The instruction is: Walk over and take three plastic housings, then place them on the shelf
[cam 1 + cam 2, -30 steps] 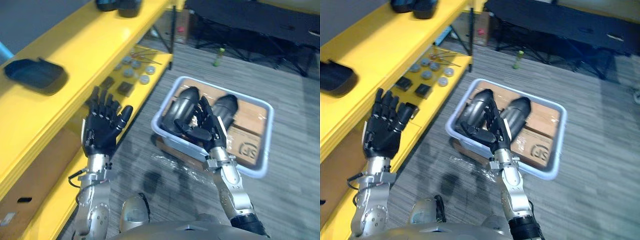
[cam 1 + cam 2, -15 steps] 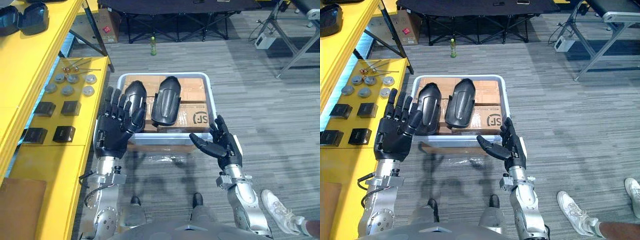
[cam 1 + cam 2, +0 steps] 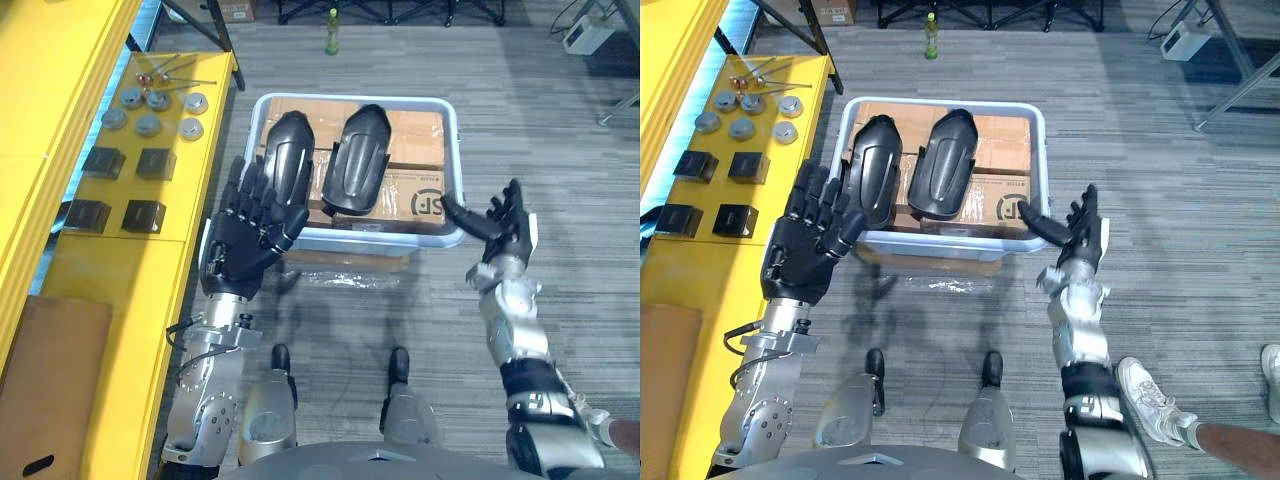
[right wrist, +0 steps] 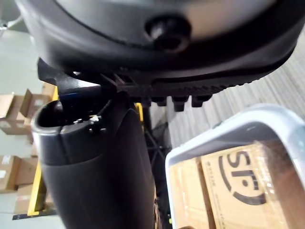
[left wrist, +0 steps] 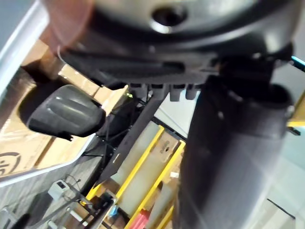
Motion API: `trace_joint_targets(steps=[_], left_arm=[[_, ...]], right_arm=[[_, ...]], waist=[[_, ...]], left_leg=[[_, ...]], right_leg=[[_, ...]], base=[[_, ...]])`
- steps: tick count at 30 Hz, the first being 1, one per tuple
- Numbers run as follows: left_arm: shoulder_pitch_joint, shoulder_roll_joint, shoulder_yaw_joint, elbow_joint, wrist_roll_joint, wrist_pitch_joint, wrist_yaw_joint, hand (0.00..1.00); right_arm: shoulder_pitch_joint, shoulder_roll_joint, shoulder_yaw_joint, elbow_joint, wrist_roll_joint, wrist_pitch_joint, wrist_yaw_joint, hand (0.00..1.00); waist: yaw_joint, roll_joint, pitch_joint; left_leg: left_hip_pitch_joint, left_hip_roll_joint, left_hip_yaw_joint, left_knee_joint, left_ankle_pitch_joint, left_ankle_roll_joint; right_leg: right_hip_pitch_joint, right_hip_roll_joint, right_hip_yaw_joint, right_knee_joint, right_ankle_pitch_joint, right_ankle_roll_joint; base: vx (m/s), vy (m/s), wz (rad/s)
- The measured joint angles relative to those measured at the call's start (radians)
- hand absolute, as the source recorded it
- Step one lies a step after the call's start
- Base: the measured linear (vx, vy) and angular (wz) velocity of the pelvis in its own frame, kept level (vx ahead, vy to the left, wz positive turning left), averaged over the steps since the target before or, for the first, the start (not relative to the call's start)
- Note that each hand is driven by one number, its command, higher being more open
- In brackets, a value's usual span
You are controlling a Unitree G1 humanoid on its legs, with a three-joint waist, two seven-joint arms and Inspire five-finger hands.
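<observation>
Two black plastic housings lie side by side on cardboard boxes inside a white bin [image 3: 451,118] on the floor: the left housing [image 3: 288,150] and the right housing [image 3: 361,160]. My left hand [image 3: 245,240] is raised open in front of the bin's near-left corner, fingers spread, overlapping the lower end of the left housing in view. My right hand [image 3: 497,225] is open beside the bin's near-right corner, palm turned toward the bin, holding nothing. The left wrist view shows one housing [image 5: 64,113] on cardboard past the hand.
A yellow shelf [image 3: 70,270] runs along the left, with small black blocks [image 3: 124,163] and round metal parts [image 3: 148,103] on its lower level. A green bottle [image 3: 332,17] stands beyond the bin. A crumpled plastic sheet [image 3: 345,278] lies before the bin. A person's shoe [image 3: 1155,405] is at lower right.
The camera has shifted, so the bin now sits more centred and closer. My right hand has moved out to the bin's near-right corner and down; my left hand stays raised and open.
</observation>
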Motion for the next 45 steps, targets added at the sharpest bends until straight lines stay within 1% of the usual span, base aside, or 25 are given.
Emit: trace_joint_targets(steps=[1,2,4,7,8,10,12,13,14,16,18,20,23,25,28,30,32,35,37,39,40,43,45], left_arm=[[-0.014,0.001,-0.009,0.005,-0.001,0.013,0.0,1.0],[-0.016,0.001,-0.01,0.006,-0.003,0.019,0.001,1.0],[-0.02,0.002,-0.015,0.02,-0.01,0.022,0.007,1.0],[-0.046,0.01,-0.021,0.05,-0.021,0.026,0.018,1.0],[-0.055,0.012,-0.021,0.062,-0.021,0.026,0.018,1.0],[-0.056,0.013,-0.025,0.08,-0.021,0.029,0.019,1.0],[-0.053,0.019,-0.036,0.087,-0.022,0.029,0.019,1.0],[-0.057,0.023,-0.045,0.101,-0.022,0.029,0.019,1.0],[-0.059,0.025,-0.048,0.11,-0.024,0.029,0.019,1.0],[-0.073,0.031,-0.064,0.148,-0.042,0.029,0.02,1.0],[-0.088,0.03,-0.088,0.187,-0.052,0.029,0.022,1.0],[-0.087,0.03,-0.1,0.198,-0.053,0.029,0.026,1.0],[-0.083,0.029,-0.129,0.207,-0.065,0.028,0.028,1.0],[-0.088,0.027,-0.149,0.23,-0.066,0.015,0.029,1.0],[-0.085,0.024,-0.162,0.234,-0.087,0.015,0.029,1.0],[-0.083,0.015,-0.173,0.242,-0.092,0.012,0.03,1.0],[-0.083,0.007,-0.188,0.267,-0.093,-0.001,0.038,1.0],[-0.083,-0.001,-0.209,0.307,-0.113,-0.011,0.049,1.0],[-0.086,-0.008,-0.229,0.332,-0.125,-0.015,0.053,1.0],[-0.084,-0.014,-0.248,0.363,-0.131,-0.026,0.057,1.0],[-0.087,-0.02,-0.254,0.385,-0.133,-0.03,0.059,1.0],[-0.093,-0.032,-0.264,0.4,-0.157,-0.034,0.06,1.0],[-0.096,-0.044,-0.266,0.432,-0.176,-0.053,0.059,1.0]], right_arm=[[-0.045,-0.024,0.002,0.035,0.006,0.012,0.011,1.0],[-0.065,-0.03,0.005,0.052,0.006,0.021,0.018,1.0],[-0.114,-0.047,0.029,0.107,0.006,0.037,0.049,1.0],[-0.156,-0.069,0.049,0.146,0.006,0.06,0.061,1.0],[-0.185,-0.087,0.059,0.17,0.006,0.077,0.07,1.0],[-0.227,-0.113,0.083,0.22,0.005,0.095,0.076,1.0],[-0.295,-0.141,0.096,0.281,0.005,0.11,0.089,1.0],[-0.349,-0.167,0.121,0.327,0.005,0.115,0.096,1.0],[-0.371,-0.176,0.127,0.342,0.005,0.116,0.098,1.0],[-0.424,-0.205,0.157,0.38,0.005,0.117,0.106,1.0],[-0.492,-0.237,0.182,0.421,0.006,0.131,0.113,1.0],[-0.526,-0.241,0.185,0.441,0.006,0.14,0.112,1.0],[-0.581,-0.247,0.203,0.478,0.006,0.149,0.102,1.0],[-0.625,-0.26,0.227,0.496,0.005,0.16,0.087,1.0],[-0.669,-0.287,0.244,0.51,0.003,0.179,0.072,1.0],[-0.703,-0.323,0.267,0.521,-0.001,0.201,0.053,1.0],[-0.737,-0.327,0.288,0.545,-0.006,0.213,0.041,1.0],[-0.779,-0.337,0.318,0.578,-0.023,0.257,0.024,1.0],[-0.804,-0.351,0.328,0.607,-0.046,0.29,0.012,1.0],[-0.837,-0.36,0.341,0.657,-0.049,0.323,-0.007,1.0],[-0.85,-0.367,0.342,0.677,-0.072,0.347,-0.012,1.0],[-0.856,-0.396,0.366,0.69,-0.085,0.36,-0.011,1.0],[-0.893,-0.399,0.386,0.738,-0.1,0.389,0.0,1.0]], waist=[[0.003,0.006,0.017],[0.004,0.007,0.021],[0.005,0.008,0.035],[0.009,0.012,0.06],[0.016,0.014,0.074],[0.027,0.016,0.081],[0.03,0.026,0.101],[0.033,0.036,0.116],[0.036,0.04,0.121],[0.051,0.052,0.129],[0.059,0.068,0.14],[0.061,0.074,0.144],[0.074,0.081,0.148],[0.081,0.09,0.152],[0.081,0.102,0.158],[0.085,0.111,0.163],[0.084,0.117,0.165],[0.086,0.118,0.166],[0.089,0.126,0.169],[0.098,0.137,0.172],[0.102,0.147,0.175],[0.115,0.162,0.18],[0.12,0.172,0.18]], left_leg=[[-0.001,-0.001,-0.005,0.0,0.004,0.001],[-0.003,-0.001,-0.007,0.001,0.005,0.001],[-0.013,-0.003,-0.029,0.01,0.006,0.0],[-0.022,-0.008,-0.056,0.018,0.006,0.0],[-0.025,-0.009,-0.058,0.022,0.007,0.001],[-0.032,-0.011,-0.064,0.032,0.007,0.001],[-0.033,-0.014,-0.077,0.034,0.009,0.002],[-0.034,-0.017,-0.083,0.034,0.012,0.004],[-0.035,-0.018,-0.084,0.034,0.013,0.004],[-0.043,-0.018,-0.087,0.033,0.017,0.003],[-0.06,-0.02,-0.099,0.031,0.029,0.002],[-0.064,-0.022,-0.107,0.023,0.04,0.002],[-0.064,-0.023,-0.111,0.001,0.056,-0.001],[-0.064,-0.025,-0.113,-0.007,0.064,0.0],[-0.061,-0.03,-0.121,-0.019,0.074,0.001],[-0.059,-0.035,-0.122,-0.026,0.081,0.002],[-0.055,-0.034,-0.12,-0.03,0.084,0.002],[-0.05,-0.034,-0.117,-0.054,0.1,0.001],[-0.05,-0.034,-0.117,-0.064,0.109,-0.001],[-0.047,-0.033,-0.117,-0.076,0.119,-0.001],[-0.046,-0.033,-0.118,-0.085,0.126,-0.002],[-0.048,-0.033,-0.121,-0.107,0.143,-0.003],[-0.051,-0.034,-0.125,-0.121,0.154,-0.005]], right_leg=[[0.0,0.0,0.0,0.0,0.006,-0.002],[0.0,0.0,-0.001,0.0,0.007,-0.001],[0.0,0.002,-0.008,0.0,0.01,-0.001],[0.001,0.002,-0.02,0.001,0.016,-0.002],[0.0,0.002,-0.022,0.002,0.02,-0.004],[-0.001,0.001,-0.024,0.004,0.02,-0.003],[0.0,0.0,-0.032,0.014,0.02,-0.003],[0.001,-0.002,-0.041,0.02,0.02,-0.003],[0.001,-0.003,-0.044,0.02,0.02,-0.003],[-0.006,-0.004,-0.05,0.02,0.02,-0.003],[-0.015,-0.004,-0.068,0.02,0.02,-0.003],[-0.017,-0.003,-0.077,0.02,0.02,-0.003],[-0.024,-0.005,-0.083,0.022,0.021,-0.004],[-0.026,-0.006,-0.089,0.024,0.021,-0.004],[-0.03,-0.012,-0.1,0.038,0.02,-0.005],[-0.03,-0.018,-0.103,0.041,0.02,-0.005],[-0.03,-0.018,-0.102,0.044,0.02,-0.005],[-0.041,-0.019,-0.103,0.052,0.018,-0.008],[-0.047,-0.02,-0.105,0.055,0.016,-0.01],[-0.051,-0.021,-0.109,0.057,0.014,-0.014],[-0.058,-0.021,-0.112,0.067,0.012,-0.016],[-0.075,-0.024,-0.115,0.085,0.008,-0.02],[-0.086,-0.025,-0.122,0.092,0.006,-0.023]], base=[[-0.04,-0.005,0.02],[-0.04,-0.001,0.04],[-0.01,-0.003,0.08],[-0.01,0.005,0.1],[-0.04,0.023,0.07],[-0.03,0.02,0.04],[-0.04,0.016,0.11],[-0.05,0.017,0.12],[-0.07,0.02,0.09],[-0.05,0.007,0.04],[-0.05,-0.006,0.14],[-0.02,-0.011,0.16],[0.0,-0.012,0.05],[0.0,-0.003,0.05],[-0.01,0.006,0.1],[-0.02,0.016,0.06],[-0.01,0.003,-0.02],[-0.02,-0.007,-0.01],[-0.02,-0.006,0.0],[-0.02,-0.009,0.0],[-0.04,-0.018,0.0],[-0.03,-0.013,0.04],[-0.03,-0.015,0.05]])
